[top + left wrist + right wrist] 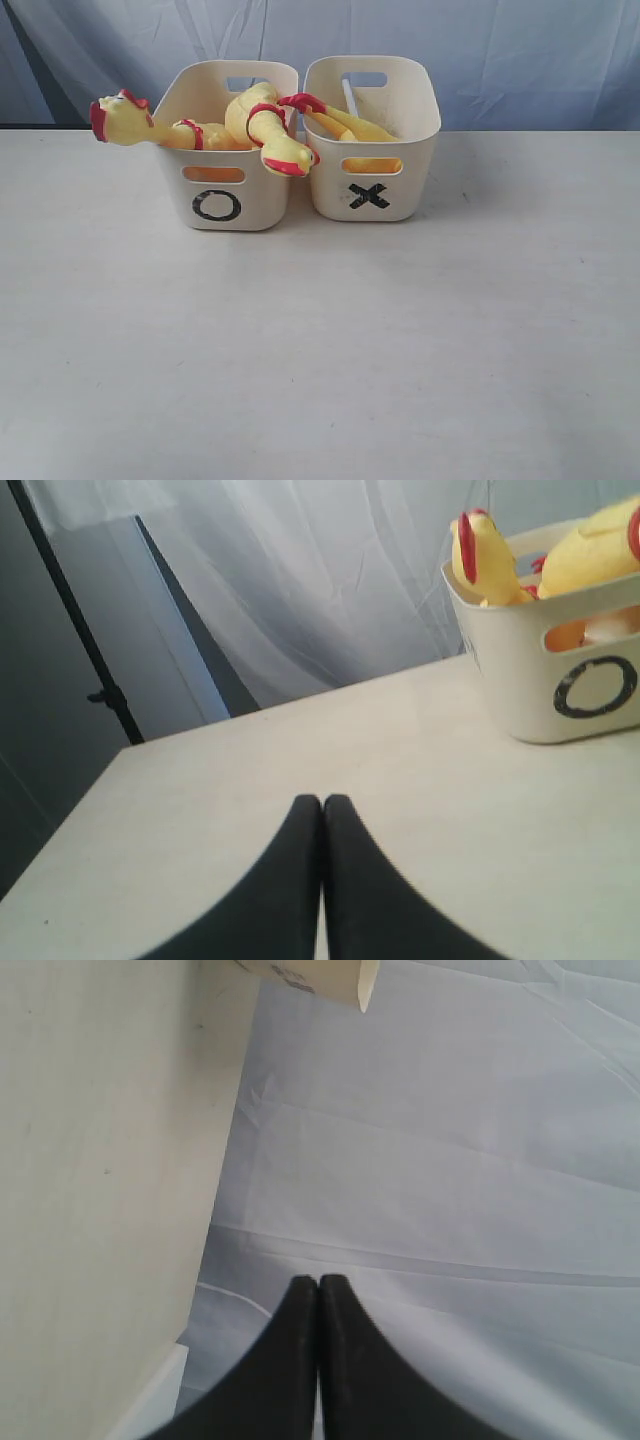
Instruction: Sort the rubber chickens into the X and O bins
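**A:** So, how far along is the sorting, going by the outside camera?

**B:** All three chickens (262, 125) are in bins. Two lie in the O bin (216, 205). One head hangs out past its left side, and the other droops over the front rim. The third lies in the X bin (370, 195), its red feet poking over the rim toward the O bin. The bins stand just beside each other. No chicken lies on the table (320, 350). Neither gripper shows here.

**A:** And the left wrist?

**B:** The left gripper (322, 802) has its jaws pressed together with nothing between them, well above bare table. The O bin stands ahead of it and off to one side, well apart. Both its chickens show above the rim.

**A:** The right wrist?

**B:** The right gripper (320, 1282) is likewise closed on nothing. Ahead of it run the table edge and pale cloth (450, 1160). A cream bin corner shows far ahead, well apart. Which bin it is, I cannot tell. No chicken is in this view.

**A:** So what is left?

**B:** Nothing to carry, I would say. Every chicken is binned, and both grippers are empty and clear of the bins. Whether each chicken sits in its proper bin, the pictures do not say. At most, the hanging heads and feet could be tucked in.
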Available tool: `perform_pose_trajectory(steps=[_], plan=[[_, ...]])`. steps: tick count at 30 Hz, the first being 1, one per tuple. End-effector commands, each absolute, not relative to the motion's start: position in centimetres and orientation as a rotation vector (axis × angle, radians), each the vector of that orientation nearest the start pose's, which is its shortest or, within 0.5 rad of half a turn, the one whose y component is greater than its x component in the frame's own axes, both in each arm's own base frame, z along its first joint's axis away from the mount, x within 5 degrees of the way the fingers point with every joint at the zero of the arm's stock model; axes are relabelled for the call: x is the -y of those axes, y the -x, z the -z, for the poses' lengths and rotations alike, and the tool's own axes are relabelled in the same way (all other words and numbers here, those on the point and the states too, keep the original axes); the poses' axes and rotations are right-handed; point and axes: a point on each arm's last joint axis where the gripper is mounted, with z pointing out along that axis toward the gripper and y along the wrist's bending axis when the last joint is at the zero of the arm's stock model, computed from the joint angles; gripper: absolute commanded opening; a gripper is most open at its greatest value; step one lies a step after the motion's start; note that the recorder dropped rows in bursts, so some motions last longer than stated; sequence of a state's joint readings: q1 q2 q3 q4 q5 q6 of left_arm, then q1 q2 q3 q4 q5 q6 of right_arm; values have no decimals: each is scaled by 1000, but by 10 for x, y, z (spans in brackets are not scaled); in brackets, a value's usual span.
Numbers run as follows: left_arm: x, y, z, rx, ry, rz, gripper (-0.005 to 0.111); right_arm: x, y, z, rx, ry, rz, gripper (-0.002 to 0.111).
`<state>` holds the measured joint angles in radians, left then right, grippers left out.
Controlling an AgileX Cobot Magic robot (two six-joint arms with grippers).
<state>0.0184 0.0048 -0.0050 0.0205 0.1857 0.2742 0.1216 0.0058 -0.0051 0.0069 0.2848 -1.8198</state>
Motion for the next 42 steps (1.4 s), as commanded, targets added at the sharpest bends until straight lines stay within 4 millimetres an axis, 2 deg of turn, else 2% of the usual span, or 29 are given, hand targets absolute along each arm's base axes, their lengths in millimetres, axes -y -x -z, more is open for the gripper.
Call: perform_pose_trajectory(steps=[1, 22, 25, 31, 33, 36, 42], plan=[[-1, -55, -191, -1714, -225, -225, 0, -7, -54, -187, -1108, 1596, 1184, -1], [-1, -56, -194, -1683, -222, -227, 0, -7, -54, -186, -1123, 1587, 1167, -1], [-1, -56, -194, -1683, -222, -227, 0, -8, -54, -186, -1254, 1424, 1004, -1], [-1, -56, -194, -1684, -220, -226, 0, -13, -53, -187, -1593, 812, 405, -1], [-1, -56, -194, -1684, -220, -226, 0, -13, -53, -187, -1645, 675, 285, -1], [-1, -56, -194, -1684, -220, -226, 0, -13, -53, -187, -1678, 574, 198, -1], [-1, -56, -194, -1684, -218, -224, 0, -13, -53, -187, -1683, 558, 185, -1]])
